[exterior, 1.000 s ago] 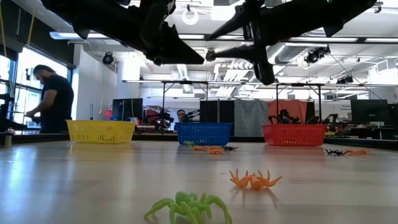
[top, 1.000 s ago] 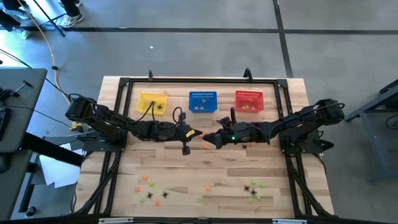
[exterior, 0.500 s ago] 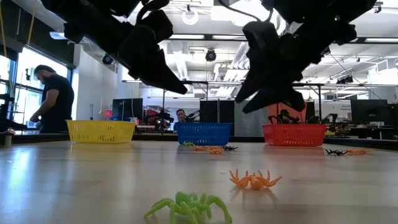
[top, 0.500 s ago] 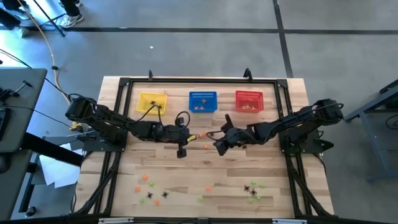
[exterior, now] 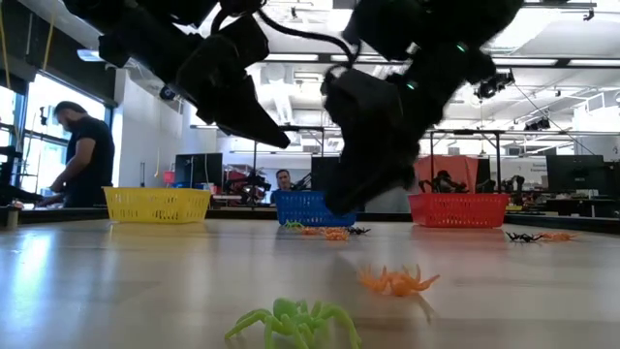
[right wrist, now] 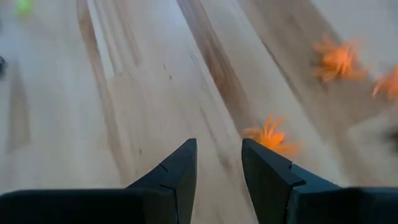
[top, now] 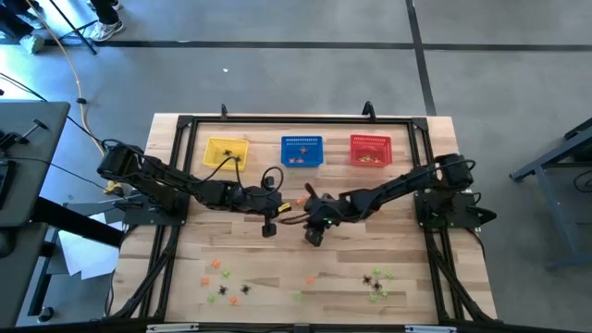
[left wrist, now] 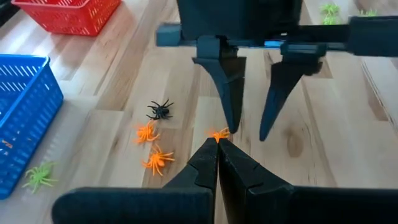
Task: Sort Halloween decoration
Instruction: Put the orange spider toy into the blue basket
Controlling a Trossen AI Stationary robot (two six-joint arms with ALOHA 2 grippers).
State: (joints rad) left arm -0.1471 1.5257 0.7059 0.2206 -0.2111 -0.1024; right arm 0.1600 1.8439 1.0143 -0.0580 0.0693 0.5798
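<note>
An orange spider [left wrist: 218, 134] is seen lying on the table [top: 416, 268], in front of the blue basket [top: 301, 151]. Just above it, the left gripper [left wrist: 217, 144] is held closed with nothing between its fingers, and the right gripper [left wrist: 247, 127] is held open beside the spider.

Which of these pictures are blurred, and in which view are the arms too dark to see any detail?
Right wrist view: the wooden table top and the small orange plastic spiders are smeared by blur, though the right gripper is crisp. Low view: both arms are black silhouettes against bright ceiling lights; the light green plastic spider nearest the camera is soft. High view and left wrist view: evenly lit, sharp.
</note>
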